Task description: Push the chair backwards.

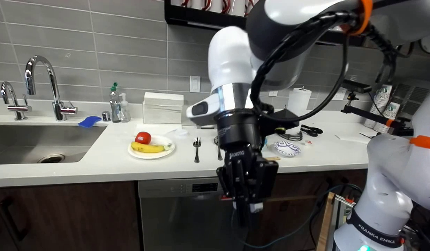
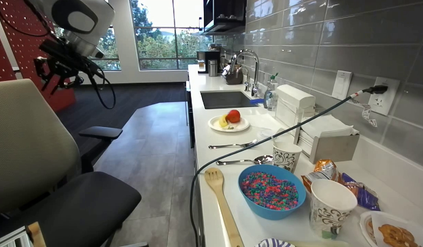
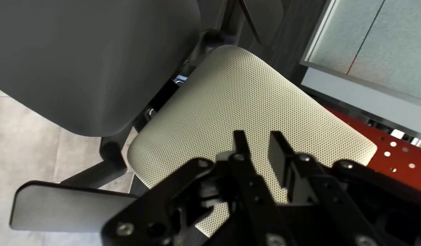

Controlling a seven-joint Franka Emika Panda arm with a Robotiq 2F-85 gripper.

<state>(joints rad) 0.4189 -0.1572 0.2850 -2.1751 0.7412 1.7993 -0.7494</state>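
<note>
The chair has a beige mesh back [image 2: 29,137], a dark grey seat [image 2: 98,199] and a black armrest [image 2: 101,132]. In the wrist view I look down on its mesh back [image 3: 251,99], the seat [image 3: 77,61] and an armrest [image 3: 73,206]. The chair is out of view in an exterior view, where my gripper [image 1: 248,217] points down in front of the dishwasher [image 1: 187,219]. My gripper [image 2: 50,88] shows near the top of the back. Its fingers [image 3: 256,140] are apart with nothing between them, over the mesh. I cannot tell whether they touch it.
The counter [image 2: 204,120] carries a plate of fruit [image 2: 228,127], a blue bowl [image 2: 272,192] and cutlery. A cable [image 2: 232,151] hangs over its edge. A red perforated panel [image 2: 5,58] stands beyond the chair. A framed stand [image 1: 328,223] is beside the robot base.
</note>
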